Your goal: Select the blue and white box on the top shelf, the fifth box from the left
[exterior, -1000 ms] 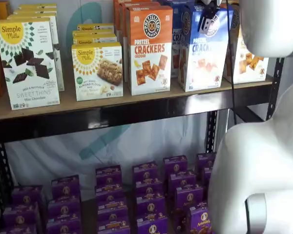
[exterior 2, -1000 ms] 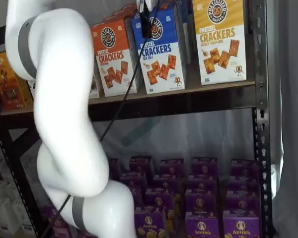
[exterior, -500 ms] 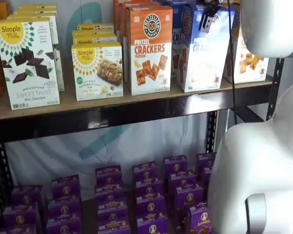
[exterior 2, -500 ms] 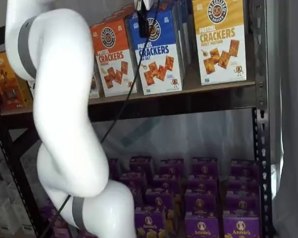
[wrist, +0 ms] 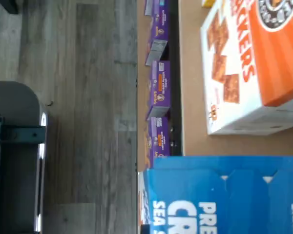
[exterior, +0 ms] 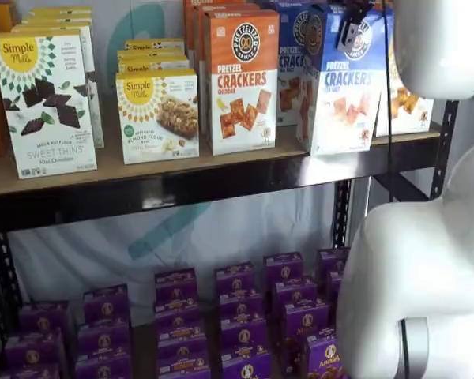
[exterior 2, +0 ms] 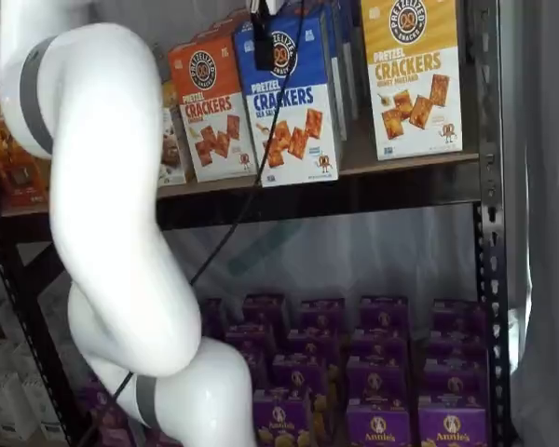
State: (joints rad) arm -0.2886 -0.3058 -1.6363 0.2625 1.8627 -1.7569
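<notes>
1. The blue and white box [exterior: 337, 83] stands at the front edge of the top shelf [exterior: 182, 183], its foot right at the black front rail, forward of the row it belongs to.
2. In both shelf views the box [exterior 2: 292, 98] is upright, about parallel to the boxes beside it and its bottom pulled forward to the rail.
3. The gripper [exterior: 351, 22] hangs from the upper edge of a shelf view, its black fingers against the top of the blue and white box, with a cable running down beside it.
4. In the other shelf view the gripper [exterior 2: 262, 37] shows as a dark finger lying over the box's upper front, close to the round logo.
5. The fingers look clamped on the top of the box, one in front of it; no gap shows between finger and cardboard.
6. The orange box [exterior: 240, 79] stands upright just beside the blue and white box, further back on the board.
7. The yellow-topped box [exterior 2: 413, 74] stands on the other side, apart from it and upright.
8. The wrist view shows the blue top of the box [wrist: 224, 195] close under the camera, with the orange box [wrist: 254, 63] beside it and purple boxes [wrist: 158, 90] on the lower shelf below.
9. The white arm [exterior 2: 112, 205] fills the space between camera and shelves.
</notes>
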